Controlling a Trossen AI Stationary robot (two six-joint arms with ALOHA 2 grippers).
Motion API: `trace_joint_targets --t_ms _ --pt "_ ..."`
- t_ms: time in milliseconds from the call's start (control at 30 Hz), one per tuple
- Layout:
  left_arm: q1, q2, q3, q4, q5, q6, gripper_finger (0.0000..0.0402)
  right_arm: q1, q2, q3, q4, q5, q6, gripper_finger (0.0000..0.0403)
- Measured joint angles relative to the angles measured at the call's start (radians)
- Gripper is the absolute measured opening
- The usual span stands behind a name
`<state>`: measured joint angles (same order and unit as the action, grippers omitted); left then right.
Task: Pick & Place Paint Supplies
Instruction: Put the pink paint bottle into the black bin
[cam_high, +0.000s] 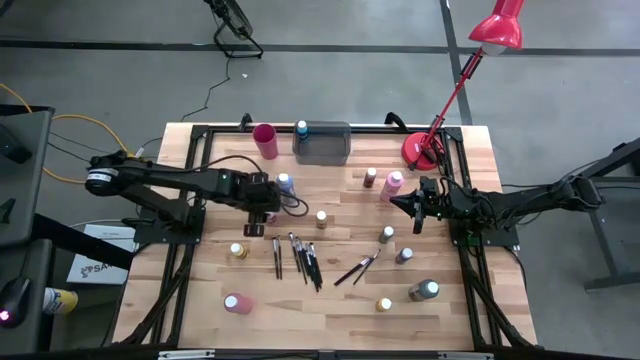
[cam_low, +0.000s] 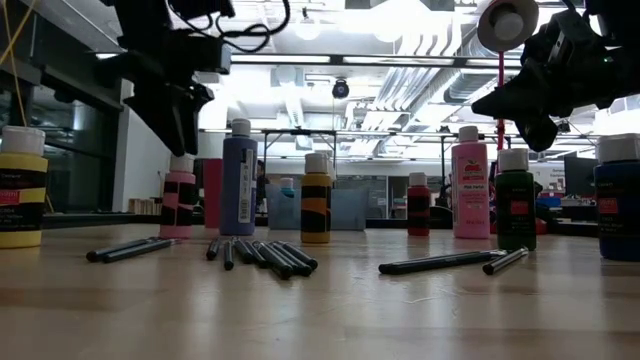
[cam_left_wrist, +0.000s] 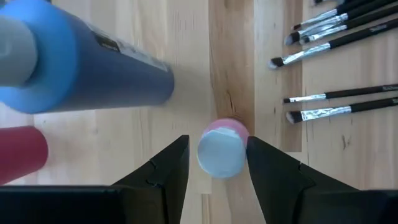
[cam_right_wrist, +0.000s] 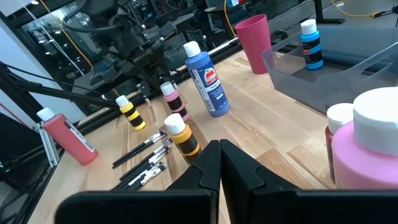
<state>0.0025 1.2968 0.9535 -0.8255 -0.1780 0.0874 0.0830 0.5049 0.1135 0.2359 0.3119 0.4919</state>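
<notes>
A small pink bottle (cam_left_wrist: 222, 149) with a pale cap stands in the table's left half, just in front of a tall blue bottle (cam_high: 284, 183). My left gripper (cam_high: 268, 210) is above it, pointing steeply down, with its fingers around the cap. My right gripper (cam_high: 413, 205) hangs shut and level over the right side, holding nothing. More small bottles (cam_high: 321, 218) (cam_high: 386, 235) stand on their bases about the table. Dark-handled brushes (cam_high: 300, 258) (cam_high: 358, 267) lie flat in the middle. My left gripper has the pink bottle's pale cap (cam_left_wrist: 214, 155) between its two fingers, coming from above at a steep slant. One finger (cam_left_wrist: 261, 163) lies against the cap; a thin gap shows at the other. The bottle hangs upright below; whether its base is off the table I cannot tell.
A grey tray (cam_high: 335, 152) at the far edge holds one blue bottle (cam_high: 302, 129), with a red cup (cam_high: 266, 140) to its left. A red lamp base (cam_high: 422, 150) stands at the far right. A large pink bottle (cam_high: 392, 184) stands near my right gripper.
</notes>
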Motion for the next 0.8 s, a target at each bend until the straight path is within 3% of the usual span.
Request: trace_joint_targets --t_ms 200,500,800 --pt "0.0 0.002 0.0 0.003 0.012 0.006 0.0161 0.0 0.0 0.0 0.0 0.0 0.0 0.0003" --pt "0.0 0.002 0.0 -0.005 0.012 0.006 0.0221 0.0 0.0 0.0 0.0 0.0 0.0 0.0003" --pt "0.031 0.024 0.0 0.007 0.015 0.011 0.0225 0.0 0.0 0.0 0.0 0.0 0.0 0.0003"
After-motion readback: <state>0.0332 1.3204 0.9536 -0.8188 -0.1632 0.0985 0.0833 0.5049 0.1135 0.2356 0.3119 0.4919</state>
